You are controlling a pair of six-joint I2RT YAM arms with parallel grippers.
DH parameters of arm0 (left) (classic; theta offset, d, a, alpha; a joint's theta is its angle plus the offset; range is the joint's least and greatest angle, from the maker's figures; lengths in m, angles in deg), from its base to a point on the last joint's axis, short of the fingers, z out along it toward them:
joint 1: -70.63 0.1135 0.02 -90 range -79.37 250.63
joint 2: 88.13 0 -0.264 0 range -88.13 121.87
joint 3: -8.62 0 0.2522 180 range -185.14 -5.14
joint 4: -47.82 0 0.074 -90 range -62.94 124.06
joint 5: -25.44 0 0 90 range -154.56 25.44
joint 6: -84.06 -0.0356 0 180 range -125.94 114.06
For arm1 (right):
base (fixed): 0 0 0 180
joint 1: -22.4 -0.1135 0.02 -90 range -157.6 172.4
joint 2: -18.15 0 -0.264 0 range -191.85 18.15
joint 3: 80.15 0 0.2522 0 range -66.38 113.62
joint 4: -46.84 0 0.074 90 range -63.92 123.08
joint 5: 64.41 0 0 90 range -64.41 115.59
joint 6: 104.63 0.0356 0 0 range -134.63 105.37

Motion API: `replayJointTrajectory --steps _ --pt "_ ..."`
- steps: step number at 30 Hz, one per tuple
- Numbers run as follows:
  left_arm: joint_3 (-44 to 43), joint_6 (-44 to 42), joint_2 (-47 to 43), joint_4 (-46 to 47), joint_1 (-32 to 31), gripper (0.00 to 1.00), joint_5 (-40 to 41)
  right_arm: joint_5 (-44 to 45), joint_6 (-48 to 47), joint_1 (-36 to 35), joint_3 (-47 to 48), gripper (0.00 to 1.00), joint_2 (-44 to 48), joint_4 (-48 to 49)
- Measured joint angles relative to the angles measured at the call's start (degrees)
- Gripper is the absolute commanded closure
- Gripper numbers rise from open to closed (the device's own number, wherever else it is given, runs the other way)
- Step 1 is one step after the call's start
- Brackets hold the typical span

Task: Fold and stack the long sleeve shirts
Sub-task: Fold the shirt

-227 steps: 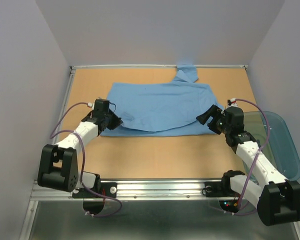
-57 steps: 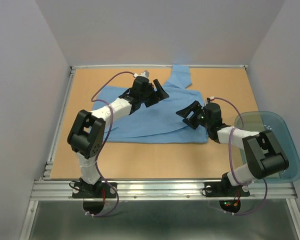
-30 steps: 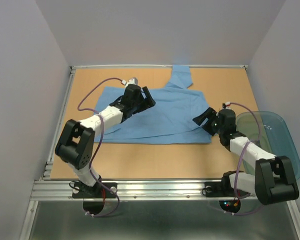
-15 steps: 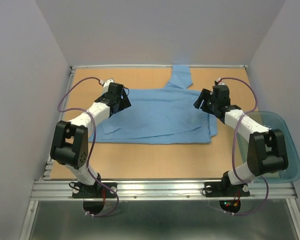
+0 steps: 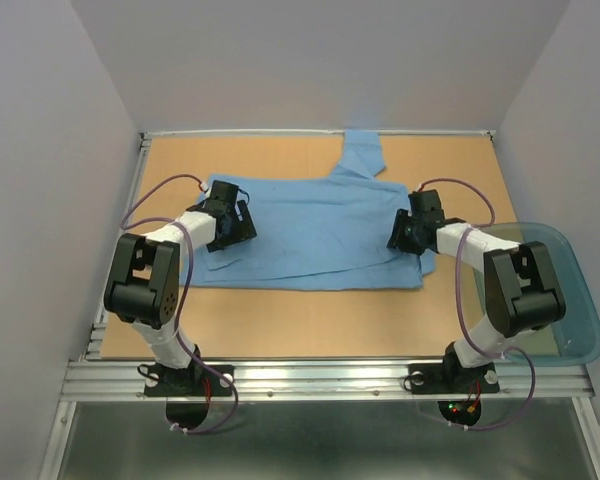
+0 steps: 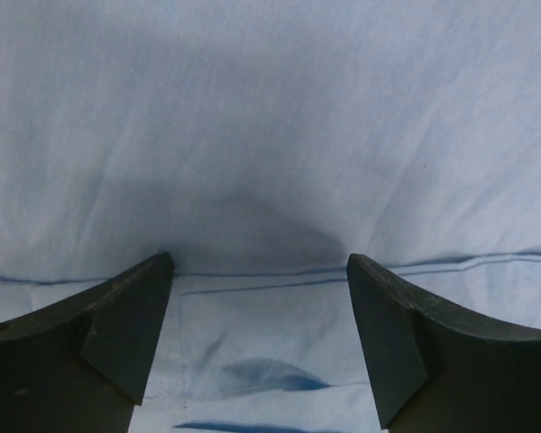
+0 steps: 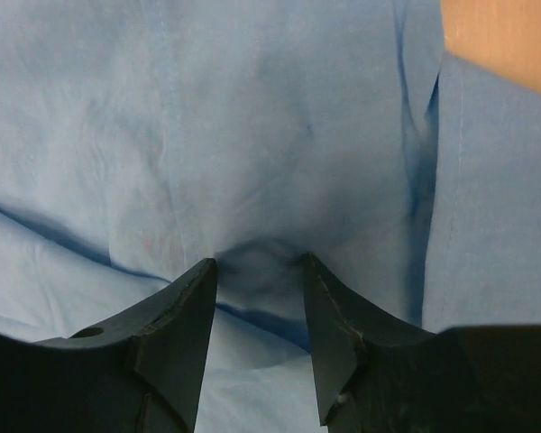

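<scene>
One of the long sleeve shirts (image 5: 320, 225), light blue, lies spread flat on the table, with one part reaching the back edge (image 5: 365, 150). My left gripper (image 5: 238, 226) is down on the shirt's left part. In the left wrist view it (image 6: 260, 271) stands wide open, both fingertips pressed on the cloth (image 6: 270, 135) at a seam line. My right gripper (image 5: 402, 236) is down on the shirt's right edge. In the right wrist view it (image 7: 257, 266) is half closed, and a small pucker of the shirt (image 7: 252, 117) sits between the tips.
A translucent teal tub (image 5: 550, 300) hangs off the table's right side, close behind the right arm. Bare wooden table (image 5: 310, 320) lies in front of the shirt and shows past its edge (image 7: 505, 36). Grey walls enclose the back and sides.
Both grippers came toward me from the shirt's back corners and dropped onto the cloth. The right jaws narrowed and cloth puckered between them. The left jaws opened wide.
</scene>
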Motion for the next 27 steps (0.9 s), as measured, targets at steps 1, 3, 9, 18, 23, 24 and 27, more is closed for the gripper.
replayJointTrajectory --steps 1,3,9,18,23,24,27 --pt "0.33 -0.17 -0.42 0.22 0.09 0.1 -0.98 -0.02 0.37 0.0 -0.81 0.51 0.02 0.02" --pt "1.99 -0.76 -1.84 0.74 0.37 0.09 -3.32 -0.13 1.01 0.0 -2.14 0.51 1.84 -0.76" --pt "9.57 -0.42 -9.4 0.87 0.81 0.09 -9.03 -2.16 3.39 0.0 -6.19 0.43 6.73 -4.48" --pt "8.48 -0.55 -18.56 -8.9 2.4 0.03 -6.73 -3.37 4.31 0.5 -3.93 0.27 11.54 -13.62" --pt "-3.65 -4.72 -17.18 -8.59 5.42 0.01 0.5 -3.41 3.3 3.56 9.35 0.14 9.16 -15.69" --pt "-5.88 -5.6 -16.0 -8.11 6.25 0.01 1.66 -3.5 2.86 4.13 12.52 0.1 7.96 -15.54" --pt "-11.3 -8.63 -10.69 -6.1 8.22 0.01 4.33 -3.8 2.12 5.57 19.15 0.05 4.22 -14.95"
